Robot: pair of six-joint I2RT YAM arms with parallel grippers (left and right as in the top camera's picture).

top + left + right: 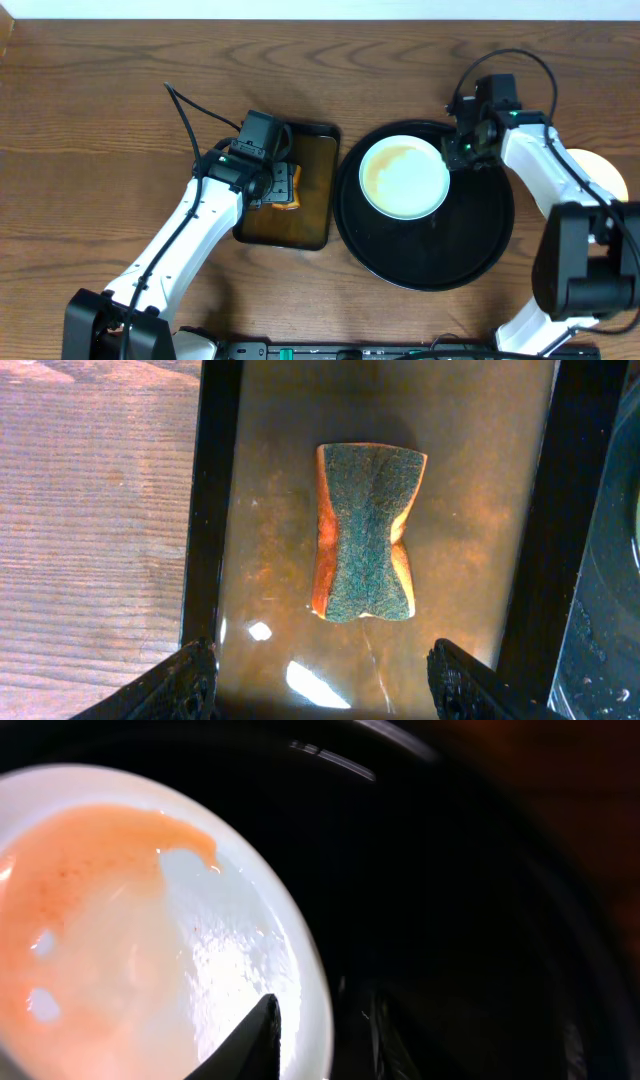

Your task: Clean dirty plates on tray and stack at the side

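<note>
A pale mint-white plate point(404, 177) with an orange sauce smear lies on the upper left part of the round black tray point(470, 250). My right gripper point(460, 150) is closing around the plate's right rim, with one finger on its inner face point(265, 1030) and the other dark against the tray. The smeared plate point(120, 920) fills the left of the right wrist view. A pale yellow plate point(603, 172) lies right of the tray, partly behind my right arm. No third plate shows. My left gripper point(325, 680) is open above a sponge.
A green and orange sponge point(365, 535) lies in the wet rectangular dark brown tray point(300, 225) left of the black tray; it also shows in the overhead view point(286, 188). Bare wooden table lies around both trays.
</note>
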